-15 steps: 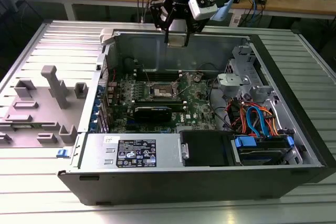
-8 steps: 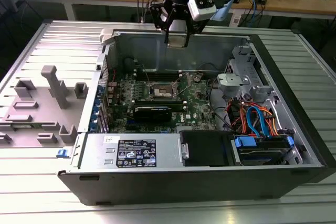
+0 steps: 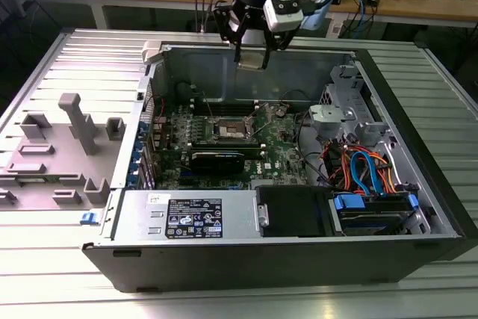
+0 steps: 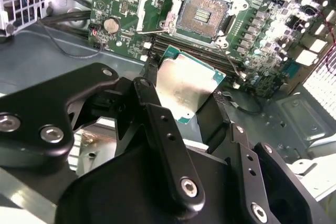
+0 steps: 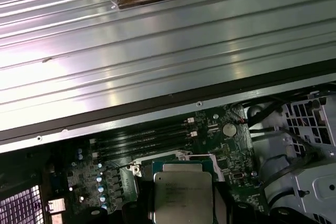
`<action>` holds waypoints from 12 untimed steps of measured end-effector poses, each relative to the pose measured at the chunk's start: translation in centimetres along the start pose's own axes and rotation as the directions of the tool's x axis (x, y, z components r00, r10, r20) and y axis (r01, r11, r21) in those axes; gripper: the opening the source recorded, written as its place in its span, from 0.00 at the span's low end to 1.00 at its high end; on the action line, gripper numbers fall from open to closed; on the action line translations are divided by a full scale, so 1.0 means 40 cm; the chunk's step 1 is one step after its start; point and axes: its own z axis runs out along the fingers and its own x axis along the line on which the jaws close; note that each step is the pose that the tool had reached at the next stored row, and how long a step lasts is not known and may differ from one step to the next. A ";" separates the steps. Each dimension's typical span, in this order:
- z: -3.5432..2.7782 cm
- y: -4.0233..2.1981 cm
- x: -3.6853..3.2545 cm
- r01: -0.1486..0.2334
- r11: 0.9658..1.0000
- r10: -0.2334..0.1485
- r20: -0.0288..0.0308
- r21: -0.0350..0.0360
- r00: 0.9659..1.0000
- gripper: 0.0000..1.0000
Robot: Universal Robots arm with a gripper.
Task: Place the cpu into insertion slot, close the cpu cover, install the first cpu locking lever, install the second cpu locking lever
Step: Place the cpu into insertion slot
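My gripper (image 3: 251, 56) hangs above the open computer case, over its far wall, and is shut on the cpu (image 3: 249, 64). In the second wrist view the cpu (image 4: 181, 85) is a silver-topped square with a green rim, pinched at two opposite edges by the black fingers (image 4: 152, 85). Beyond it the insertion slot (image 4: 202, 14) lies bare, its pin field showing. The cpu cover (image 4: 156, 3) stands swung up at one side of the slot. A thin wire lever (image 4: 231, 64) sticks out free beside it. In the first wrist view the cpu (image 5: 181, 195) hovers over the socket area.
A long black heatsinked card (image 3: 216, 160) lies just in front of the socket (image 3: 230, 128). The power supply (image 3: 190, 218) and a drive bay with coloured cables (image 3: 366, 173) fill the case's front. A grey plastic fixture (image 3: 71, 128) sits on the exterior view's left.
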 end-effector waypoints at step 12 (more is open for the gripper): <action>0.018 -0.009 -0.001 -0.100 0.995 0.101 0.008 -0.002 0.995 0.55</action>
